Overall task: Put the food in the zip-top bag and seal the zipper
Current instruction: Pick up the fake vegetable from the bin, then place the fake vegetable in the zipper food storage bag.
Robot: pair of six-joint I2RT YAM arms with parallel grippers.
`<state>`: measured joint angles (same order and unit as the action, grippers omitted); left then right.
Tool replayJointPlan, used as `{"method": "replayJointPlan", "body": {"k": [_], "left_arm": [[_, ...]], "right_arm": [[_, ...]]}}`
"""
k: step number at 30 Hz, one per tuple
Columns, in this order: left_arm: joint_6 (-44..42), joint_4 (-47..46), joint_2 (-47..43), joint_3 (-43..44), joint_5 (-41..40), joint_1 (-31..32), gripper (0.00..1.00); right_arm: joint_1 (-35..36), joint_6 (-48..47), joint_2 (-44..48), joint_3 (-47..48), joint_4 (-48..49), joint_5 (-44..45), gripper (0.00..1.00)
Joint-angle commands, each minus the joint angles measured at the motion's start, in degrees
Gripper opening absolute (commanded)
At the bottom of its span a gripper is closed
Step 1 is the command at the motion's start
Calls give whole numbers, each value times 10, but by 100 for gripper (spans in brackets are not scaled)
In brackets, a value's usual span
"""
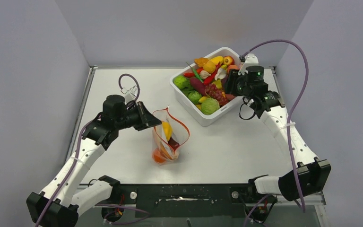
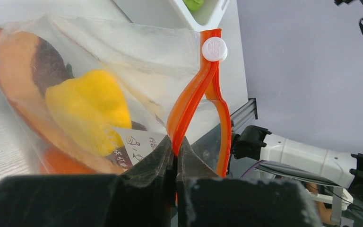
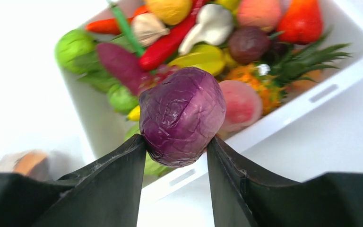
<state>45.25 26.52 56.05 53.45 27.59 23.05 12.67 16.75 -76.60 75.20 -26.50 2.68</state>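
The clear zip-top bag (image 1: 170, 142) stands open on the table's middle, its red-orange zipper (image 1: 182, 125) gaping. A yellow pepper (image 2: 87, 109) and orange pieces lie inside. My left gripper (image 1: 152, 122) is shut on the zipper strip (image 2: 194, 94) at the bag's left rim, and a white slider (image 2: 214, 49) sits at the strip's far end. My right gripper (image 3: 176, 146) is shut on a purple cabbage (image 3: 182, 116) and holds it just above the near right edge of the white tub (image 1: 208, 118). In the top view the cabbage is hidden behind the right gripper (image 1: 231, 85).
The white tub (image 3: 331, 90) at the back right holds several toy foods: green cabbages (image 1: 209, 105), a red chilli (image 3: 168, 40), a purple aubergine (image 3: 120, 64), a pineapple (image 3: 274, 75). The enclosure's walls stand on three sides.
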Motion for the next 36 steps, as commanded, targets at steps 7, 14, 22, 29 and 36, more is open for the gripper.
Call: {"method": "replayJointPlan", "body": {"k": [7, 14, 22, 29, 36], "left_arm": [[-18, -20, 11, 51, -23, -1, 0], [-7, -20, 14, 55, -27, -1, 0], [7, -30, 13, 54, -28, -1, 0], [19, -42, 11, 50, -16, 0, 0], [28, -46, 14, 51, -12, 0, 0]], "right_arm": [[105, 9, 121, -60, 14, -127, 32], [175, 38, 165, -88, 40, -225, 33], [241, 91, 162, -106, 66, -300, 34], [301, 105, 117, -97, 67, -259, 36], [328, 109, 56, -65, 25, -244, 42]]}}
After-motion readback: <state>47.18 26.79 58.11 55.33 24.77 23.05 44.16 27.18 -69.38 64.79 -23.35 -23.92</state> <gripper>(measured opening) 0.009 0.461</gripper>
